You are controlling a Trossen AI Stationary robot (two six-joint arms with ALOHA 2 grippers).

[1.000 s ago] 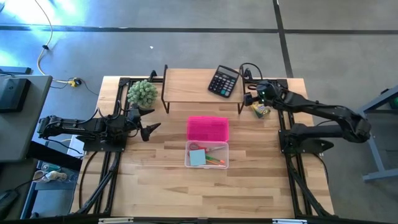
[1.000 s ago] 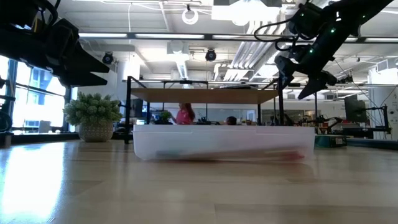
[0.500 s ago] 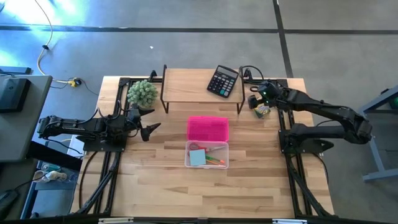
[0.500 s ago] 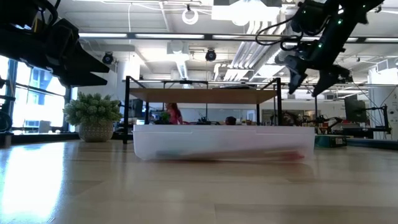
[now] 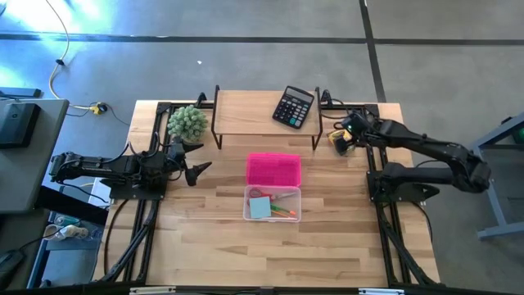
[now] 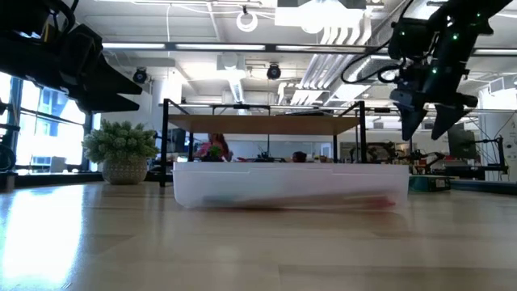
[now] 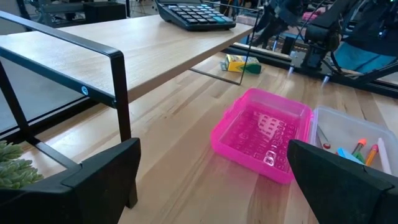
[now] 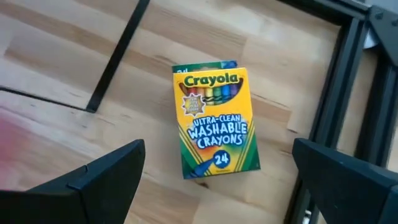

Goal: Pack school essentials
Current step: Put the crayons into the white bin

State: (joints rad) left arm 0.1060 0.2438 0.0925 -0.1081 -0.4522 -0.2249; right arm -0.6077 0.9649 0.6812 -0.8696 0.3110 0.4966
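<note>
The yellow-and-green crayon box point(image 8: 214, 121) lies flat on the table's far right part point(image 5: 337, 142), just right of the shelf's leg. My right gripper point(image 8: 217, 186) hangs above it, open and pointing down point(image 6: 426, 121), one finger on either side of the box without touching it. The clear tray point(image 5: 294, 215) near the table's middle holds the light-blue notepad point(image 5: 261, 208), thin pencils point(image 5: 285, 212) and red-handled scissors point(image 5: 264, 195). Its pink lid point(image 5: 273, 170) lies open on the far side. My left gripper point(image 5: 201, 170) waits open at the table's left.
A wooden shelf on black legs point(image 5: 246, 111) stands at the far edge with the black calculator point(image 5: 295, 106) on it. The fuzzy green plant ball point(image 5: 187, 123) sits at the far left. Black frame rails point(image 8: 336, 93) run close beside the crayon box. Bare wood lies near the tray.
My right gripper has swung from beside the shelf's right leg toward the table's right edge and come over the crayon box, tipping from a slant until its fingers point more steeply down, and sinking a little. Nothing else has moved.
</note>
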